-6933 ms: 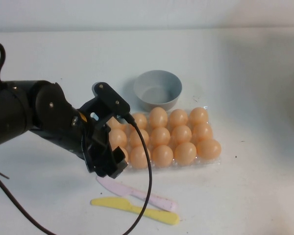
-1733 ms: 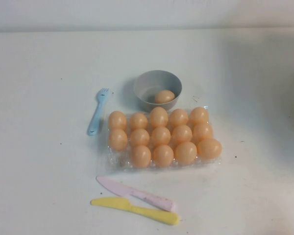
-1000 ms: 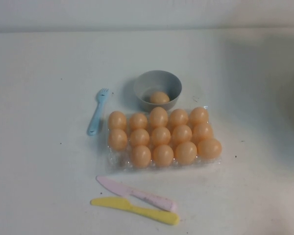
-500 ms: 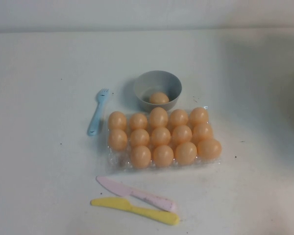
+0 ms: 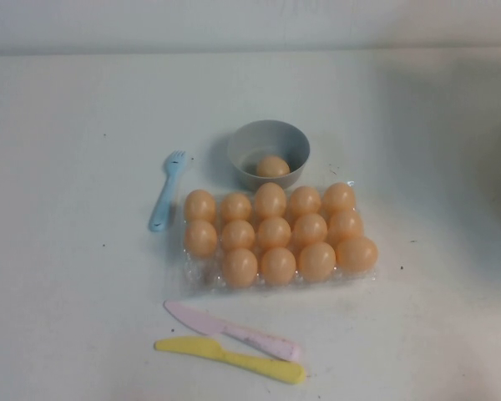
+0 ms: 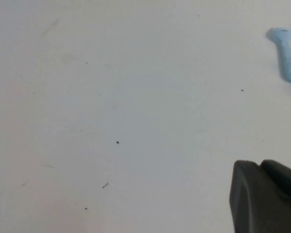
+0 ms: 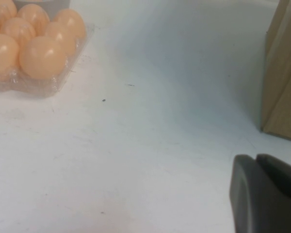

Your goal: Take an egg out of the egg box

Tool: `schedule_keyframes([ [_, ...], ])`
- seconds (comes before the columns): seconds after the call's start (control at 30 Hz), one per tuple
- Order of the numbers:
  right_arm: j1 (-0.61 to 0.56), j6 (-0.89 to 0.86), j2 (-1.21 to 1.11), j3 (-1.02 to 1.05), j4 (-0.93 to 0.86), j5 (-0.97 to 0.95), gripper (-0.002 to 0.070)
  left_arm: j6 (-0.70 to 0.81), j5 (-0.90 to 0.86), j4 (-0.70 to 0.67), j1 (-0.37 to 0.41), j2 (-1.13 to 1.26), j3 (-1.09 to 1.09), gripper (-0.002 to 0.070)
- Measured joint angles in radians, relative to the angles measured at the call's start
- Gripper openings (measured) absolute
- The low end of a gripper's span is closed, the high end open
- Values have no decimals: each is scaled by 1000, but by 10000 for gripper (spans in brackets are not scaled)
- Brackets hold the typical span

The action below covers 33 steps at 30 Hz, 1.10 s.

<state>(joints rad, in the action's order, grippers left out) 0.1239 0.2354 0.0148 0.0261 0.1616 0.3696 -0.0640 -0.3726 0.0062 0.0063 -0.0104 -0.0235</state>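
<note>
The clear plastic egg box (image 5: pixel 199 272) lies at the table's middle, holding several orange-tan eggs; its front-left cup is empty. One egg (image 5: pixel 272 166) lies in the round grey bowl (image 5: pixel 268 135) just behind the box. Neither arm shows in the high view. My left gripper (image 6: pixel 258 163) is shut and empty over bare table, to the left of the blue fork (image 6: pixel 286 51). My right gripper (image 7: pixel 255 158) is shut and empty over bare table, to the right of the egg box (image 7: pixel 39 86), apart from it.
A blue fork (image 5: pixel 165 191) lies left of the box. A pink knife (image 5: pixel 232 329) and a yellow knife (image 5: pixel 230 359) lie in front of it. A brown cardboard box (image 7: pixel 282 73) stands at the table's right edge.
The left arm that covered the box's front-left corner has left the high view. An egg now lies in the bowl and has rolled slightly in the last seconds.
</note>
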Motion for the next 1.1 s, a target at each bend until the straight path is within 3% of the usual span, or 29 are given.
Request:
schedule_keyframes([
  [1.1, 0, 0, 0, 0, 0, 0, -17, 10, -4, -32, -2, 0, 0, -3],
])
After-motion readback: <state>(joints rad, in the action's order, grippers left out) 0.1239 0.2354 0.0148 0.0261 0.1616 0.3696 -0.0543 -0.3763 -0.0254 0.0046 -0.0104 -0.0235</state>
